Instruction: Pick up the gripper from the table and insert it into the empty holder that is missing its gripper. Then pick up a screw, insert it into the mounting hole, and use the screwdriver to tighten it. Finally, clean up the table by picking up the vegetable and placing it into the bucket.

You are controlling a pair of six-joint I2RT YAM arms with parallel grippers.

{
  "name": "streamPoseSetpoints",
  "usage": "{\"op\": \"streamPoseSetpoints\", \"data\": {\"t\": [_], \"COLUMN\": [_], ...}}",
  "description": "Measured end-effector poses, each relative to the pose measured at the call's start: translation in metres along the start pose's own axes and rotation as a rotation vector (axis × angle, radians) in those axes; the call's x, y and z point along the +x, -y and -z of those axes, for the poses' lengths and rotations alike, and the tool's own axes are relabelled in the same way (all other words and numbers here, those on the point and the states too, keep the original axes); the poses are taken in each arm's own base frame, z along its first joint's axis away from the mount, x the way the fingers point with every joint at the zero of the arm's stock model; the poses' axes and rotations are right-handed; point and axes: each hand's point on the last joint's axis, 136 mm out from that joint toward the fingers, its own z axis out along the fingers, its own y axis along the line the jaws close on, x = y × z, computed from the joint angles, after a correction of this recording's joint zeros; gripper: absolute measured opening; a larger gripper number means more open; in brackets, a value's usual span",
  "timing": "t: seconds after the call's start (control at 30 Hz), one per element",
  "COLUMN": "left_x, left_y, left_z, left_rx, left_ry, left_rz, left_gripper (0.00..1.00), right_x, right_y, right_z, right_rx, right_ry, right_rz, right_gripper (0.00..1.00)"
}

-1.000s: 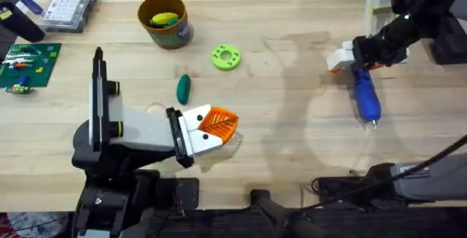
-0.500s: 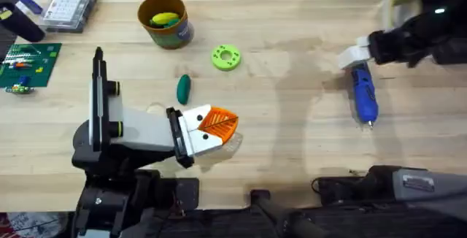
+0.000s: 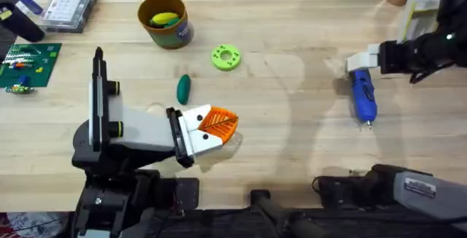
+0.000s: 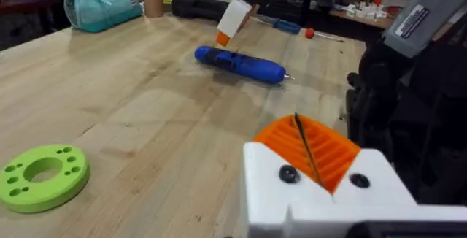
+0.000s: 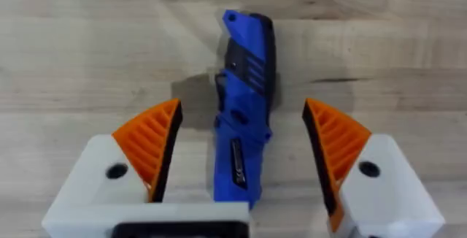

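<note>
Right claw (image 5: 244,154) hangs spread wide over the screwdriver (image 5: 244,103), its two orange ribbed fingers (image 5: 149,147) apart on either side of the blue body with bare bench showing between pad and tool on both sides. Nothing is clamped. The straddle looks deliberate: with the body lying lengthwise down the middle of the gap, a simple squeeze would catch it across its thickest part, which I judge is the aim here, fetching the tool for the screw-tightening step. From above, the same claw (image 3: 363,60) sits at the rear end of the screwdriver (image 3: 363,98), whose thin bit points toward the near edge of the bench (image 3: 292,143).

Left claw (image 4: 317,165) has its orange pads pressed together with only a dark seam between them, clenched on nothing. It is held well above the bench, in the near left part of the overhead view (image 3: 208,128), seemingly parked out of the way while the other arm works.

Past it, the small dark green vegetable (image 3: 183,88) lies flat on the bench, just beyond the left claw and well apart from the right one. A bright green ring-shaped disc (image 3: 226,57) lies a little farther on, to its right. Farthest back stands the yellow-brown bucket (image 3: 175,30), upright, with something yellow-green already in it; the vegetable sits between the bucket and the left claw, so I judge the clean-up is not yet done.
</note>
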Motion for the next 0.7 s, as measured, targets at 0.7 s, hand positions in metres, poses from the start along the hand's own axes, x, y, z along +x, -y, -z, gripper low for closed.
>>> {"op": "streamPoseSetpoints", "data": {"t": [0.7], "left_x": [0.000], "left_y": [0.000], "left_z": [0.000], "left_rx": [0.000], "left_ry": [0.000], "left_rz": [0.000], "left_gripper": [0.010], "right_x": [0.019], "right_y": [-0.005], "right_z": [-0.074], "right_rx": [-0.068], "right_ry": [-0.166], "right_rz": [0.009], "right_gripper": [0.982]}}
